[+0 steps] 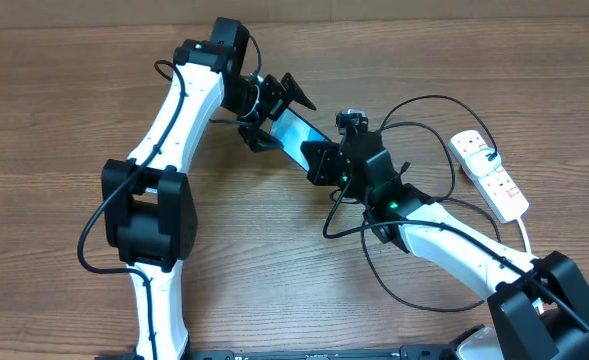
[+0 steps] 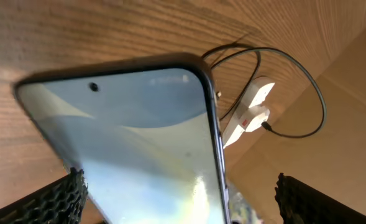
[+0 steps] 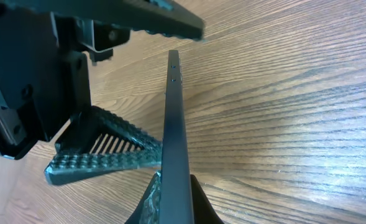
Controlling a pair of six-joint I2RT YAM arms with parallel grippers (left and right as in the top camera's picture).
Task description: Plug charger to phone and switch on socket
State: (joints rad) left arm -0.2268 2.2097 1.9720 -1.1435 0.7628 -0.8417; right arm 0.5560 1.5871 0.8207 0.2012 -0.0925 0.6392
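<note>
The phone (image 1: 296, 130), light blue screen lit, is held off the table between both grippers. My right gripper (image 1: 319, 160) is shut on its lower right end; in the right wrist view the phone (image 3: 173, 112) runs edge-on out of my closed fingers (image 3: 176, 205). My left gripper (image 1: 274, 115) is open, its fingers spread wide around the upper left end. In the left wrist view the phone (image 2: 139, 137) fills the space between those fingers (image 2: 189, 202). The charger (image 1: 439, 100) loops from the socket (image 1: 491, 177) toward the right arm. Its connector tip is visible beside my right gripper.
The wooden table extends all round. In the left wrist view the socket (image 2: 248, 115) lies beyond the phone with the charger cable (image 2: 316, 87) looped over it. The socket's thick white cord (image 1: 527, 235) runs off toward the right arm's base.
</note>
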